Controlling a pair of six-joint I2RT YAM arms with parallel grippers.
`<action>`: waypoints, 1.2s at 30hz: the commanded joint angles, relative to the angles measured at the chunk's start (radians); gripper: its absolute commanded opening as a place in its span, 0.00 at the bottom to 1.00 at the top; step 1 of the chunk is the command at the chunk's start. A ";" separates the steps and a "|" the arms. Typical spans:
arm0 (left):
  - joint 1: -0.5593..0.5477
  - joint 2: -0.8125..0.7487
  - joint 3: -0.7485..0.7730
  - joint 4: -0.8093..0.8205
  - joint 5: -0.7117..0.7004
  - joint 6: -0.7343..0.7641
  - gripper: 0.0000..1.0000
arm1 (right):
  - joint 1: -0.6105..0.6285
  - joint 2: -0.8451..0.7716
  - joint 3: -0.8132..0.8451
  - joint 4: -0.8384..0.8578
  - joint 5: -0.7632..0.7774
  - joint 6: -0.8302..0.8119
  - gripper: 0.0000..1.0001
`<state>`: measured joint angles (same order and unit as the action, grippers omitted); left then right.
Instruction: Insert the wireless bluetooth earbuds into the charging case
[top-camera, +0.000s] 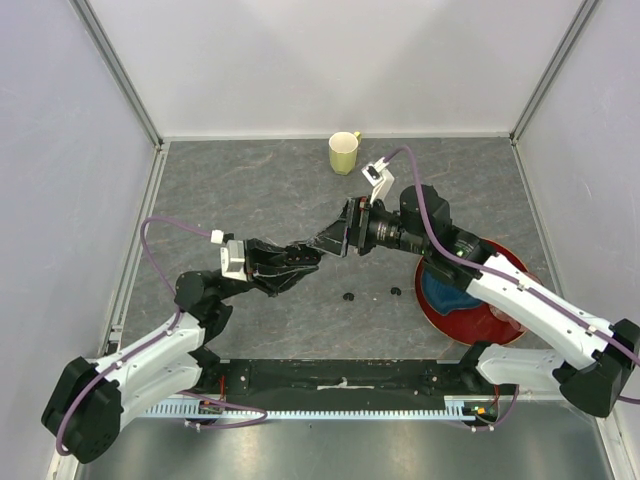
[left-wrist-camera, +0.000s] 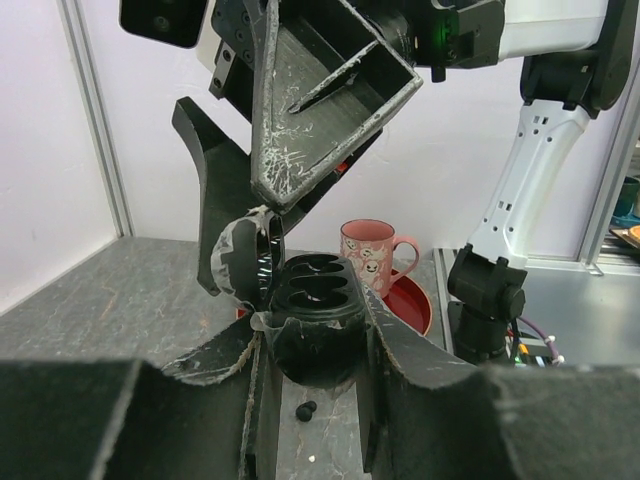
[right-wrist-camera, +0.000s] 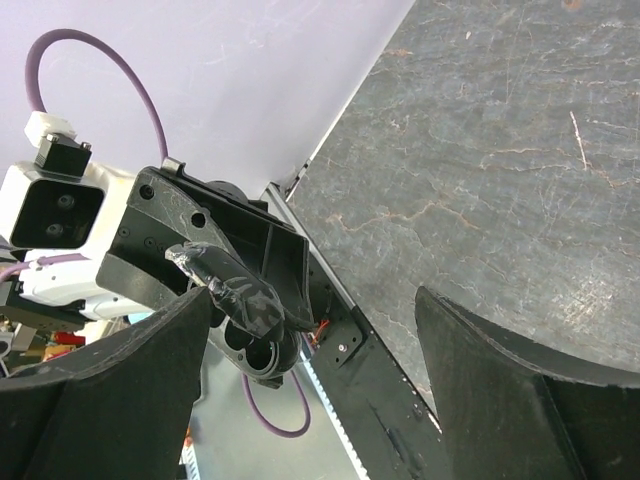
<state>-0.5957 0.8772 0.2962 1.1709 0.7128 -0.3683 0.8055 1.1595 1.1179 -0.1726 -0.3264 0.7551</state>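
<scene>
Grey and streaky, the table (top-camera: 230, 190) is lying under both arms. Starting on the left, the left pincer (top-camera: 306, 257) is squeezing tight on the charging case (left-wrist-camera: 315, 335). It is holding the case up off the table, with a finger pressing on each side. The lid (left-wrist-camera: 243, 262) of the case is standing open, tipping to the left in the left wrist view. Just beside it, the right pincer (top-camera: 330, 243) is hanging with its jaws spread wide and gripping nothing. Its tips are sitting close above the open lid, and I cannot tell if they are touching it. Near the back wall, a yellow mug (top-camera: 344, 153) is sitting upright. Down on the table, one earbud (top-camera: 349, 297) is lying in front of the two pincers. A second earbud (top-camera: 396, 292) is lying a little to its right, near the red plate (top-camera: 462, 325). Something blue (top-camera: 445, 290) is lying on that plate. A pink mug (left-wrist-camera: 372, 255) is standing on the plate, its bottom hiding behind the case.
</scene>
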 joint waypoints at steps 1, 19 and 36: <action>-0.006 -0.032 -0.002 0.003 -0.010 0.020 0.02 | -0.014 -0.052 -0.013 0.090 0.023 0.003 0.89; -0.006 -0.124 -0.023 -0.094 -0.061 0.062 0.02 | -0.279 -0.159 -0.095 -0.274 0.170 -0.072 0.85; -0.006 -0.158 -0.045 -0.120 -0.070 0.049 0.02 | -0.339 -0.003 -0.380 -0.340 0.288 -0.246 0.46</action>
<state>-0.5972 0.7300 0.2546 1.0340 0.6571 -0.3428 0.4789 1.1221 0.7383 -0.5323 -0.0971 0.5461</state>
